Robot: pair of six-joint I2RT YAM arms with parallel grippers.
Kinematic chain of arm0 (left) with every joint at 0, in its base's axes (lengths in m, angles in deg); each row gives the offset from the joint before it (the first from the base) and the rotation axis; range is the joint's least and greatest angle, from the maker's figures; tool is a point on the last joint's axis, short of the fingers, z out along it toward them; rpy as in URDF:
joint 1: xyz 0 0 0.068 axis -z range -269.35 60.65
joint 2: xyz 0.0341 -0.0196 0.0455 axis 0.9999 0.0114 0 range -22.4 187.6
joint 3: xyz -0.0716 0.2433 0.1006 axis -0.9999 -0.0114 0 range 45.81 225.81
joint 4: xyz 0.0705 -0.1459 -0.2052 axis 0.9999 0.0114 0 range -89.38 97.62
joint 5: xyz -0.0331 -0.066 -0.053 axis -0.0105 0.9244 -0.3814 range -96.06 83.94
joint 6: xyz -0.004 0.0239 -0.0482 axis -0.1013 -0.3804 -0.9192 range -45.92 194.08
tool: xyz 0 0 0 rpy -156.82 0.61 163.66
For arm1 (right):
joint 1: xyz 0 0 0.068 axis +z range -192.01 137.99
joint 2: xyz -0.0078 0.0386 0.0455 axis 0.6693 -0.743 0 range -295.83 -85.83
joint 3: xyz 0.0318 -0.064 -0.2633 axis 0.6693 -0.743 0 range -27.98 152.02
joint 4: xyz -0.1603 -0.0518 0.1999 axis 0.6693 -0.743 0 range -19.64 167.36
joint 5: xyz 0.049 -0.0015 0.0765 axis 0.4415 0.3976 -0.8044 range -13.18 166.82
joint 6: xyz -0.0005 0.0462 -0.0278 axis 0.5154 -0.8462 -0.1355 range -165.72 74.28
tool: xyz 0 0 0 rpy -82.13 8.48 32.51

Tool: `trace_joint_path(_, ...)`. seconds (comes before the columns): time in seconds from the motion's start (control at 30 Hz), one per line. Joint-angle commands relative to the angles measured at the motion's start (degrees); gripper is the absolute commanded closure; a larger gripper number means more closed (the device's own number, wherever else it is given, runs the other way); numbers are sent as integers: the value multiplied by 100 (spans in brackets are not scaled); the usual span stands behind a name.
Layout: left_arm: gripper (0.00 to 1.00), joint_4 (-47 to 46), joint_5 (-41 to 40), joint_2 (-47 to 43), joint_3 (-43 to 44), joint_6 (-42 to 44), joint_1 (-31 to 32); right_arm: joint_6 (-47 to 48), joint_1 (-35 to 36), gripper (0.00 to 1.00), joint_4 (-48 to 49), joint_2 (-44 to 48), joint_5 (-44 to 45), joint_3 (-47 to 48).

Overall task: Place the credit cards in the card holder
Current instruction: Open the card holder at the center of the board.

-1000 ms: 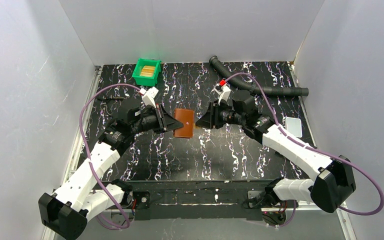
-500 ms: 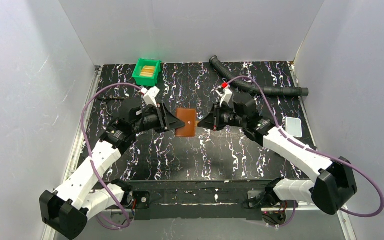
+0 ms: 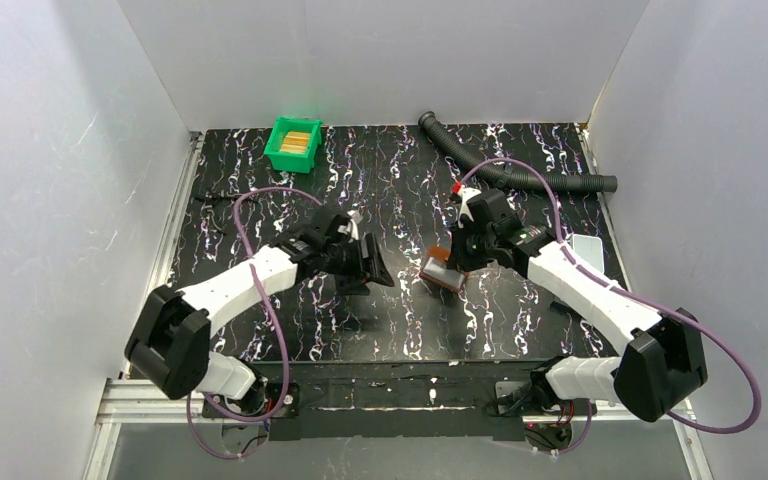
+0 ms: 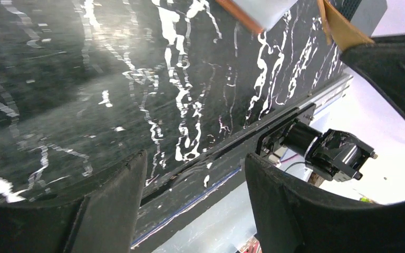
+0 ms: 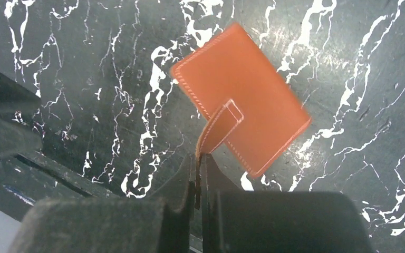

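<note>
The card holder [image 3: 441, 270], a brown leather wallet, hangs closed and tilted above the table's middle. My right gripper [image 3: 452, 258] is shut on its snap tab [image 5: 219, 128], with the wallet body [image 5: 242, 110] dangling beyond the fingertips of that gripper [image 5: 199, 158]. My left gripper [image 3: 375, 272] sits just left of the wallet, open, with nothing between its fingers [image 4: 195, 163]; a tan corner of the card holder [image 4: 343, 29] shows at the top right of its view. The credit cards [image 3: 298, 140] lie yellowish-tan inside the green bin [image 3: 280, 155] at the back left.
A black corrugated hose [image 3: 520, 172] curves across the back right. A pale translucent plate [image 3: 588, 252] lies at the right edge. The table's front edge [image 4: 232, 153] and an arm base motor [image 4: 332, 153] sit close below the left gripper.
The right gripper shut on the snap tab and lowered the card holder toward the near right. The left gripper opened, let go of the wallet and swung nearer the front.
</note>
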Motion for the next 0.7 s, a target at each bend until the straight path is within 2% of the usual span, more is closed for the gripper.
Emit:
trace_joint_path(0.0, 35, -562, 17, 341, 509, -239, 505, -42, -276, 99, -101, -93, -786, 252)
trace_joint_path(0.2, 39, -938, -80, 574, 589, -537, 697, -1025, -812, 99, 9, -162, -1578, 470)
trace_joint_path(0.33, 41, -1064, 68, 823, 612, -660, 698, -1122, -1613, 99, 389, -291, -2017, -188)
trace_joint_path(0.5, 45, -1454, 322, 1370, 716, -872, 716, -1362, -2840, 99, 1426, -446, -2950, -1404)
trace_joint_path(0.57, 45, -1455, 366, 1630, 871, -865, 715, -1278, -3199, 99, 1602, -635, -2918, -1557)
trace_joint_path(0.67, 44, -1551, 547, 2068, 1164, -867, 716, -719, -3298, 99, 1200, -955, -2107, -1295)
